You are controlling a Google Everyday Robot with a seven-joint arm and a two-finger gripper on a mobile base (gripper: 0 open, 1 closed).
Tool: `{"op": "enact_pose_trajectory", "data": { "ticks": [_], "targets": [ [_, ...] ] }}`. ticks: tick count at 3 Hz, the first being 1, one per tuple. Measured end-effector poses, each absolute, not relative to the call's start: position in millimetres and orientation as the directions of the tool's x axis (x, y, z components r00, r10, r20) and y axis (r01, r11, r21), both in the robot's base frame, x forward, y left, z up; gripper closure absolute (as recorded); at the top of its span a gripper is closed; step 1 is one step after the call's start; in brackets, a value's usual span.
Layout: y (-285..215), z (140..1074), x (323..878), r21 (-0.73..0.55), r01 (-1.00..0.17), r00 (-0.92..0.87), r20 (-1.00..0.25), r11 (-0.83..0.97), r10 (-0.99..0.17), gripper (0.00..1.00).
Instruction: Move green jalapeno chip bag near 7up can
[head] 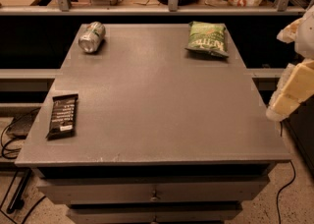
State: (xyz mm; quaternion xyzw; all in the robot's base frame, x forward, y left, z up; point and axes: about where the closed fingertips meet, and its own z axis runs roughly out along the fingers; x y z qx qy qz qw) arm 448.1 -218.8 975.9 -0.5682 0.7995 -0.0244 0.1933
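Crinkly green jalapeno chip bag (207, 39) lies flat at the far right corner of the grey table top (157, 105). Silvery-grey 7up can (91, 37) lies on its side at far left, well apart from the bag. Pale gripper (288, 93) hangs off the right edge, touching nothing; it is open. Flat dark brown bar wrapper (63, 115) sits front left. Risks: the bag, probably slick, may slip from a shallow pinch. The can could roll if nudged at placement.
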Motion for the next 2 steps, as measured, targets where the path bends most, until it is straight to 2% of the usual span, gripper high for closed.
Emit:
{"op": "enact_pose_trajectory", "data": {
  "ticks": [2],
  "targets": [
    [-230, 968, 516, -0.293, -0.754, -0.375, -0.543, 0.588, -0.751, 0.00]
  ]
}}
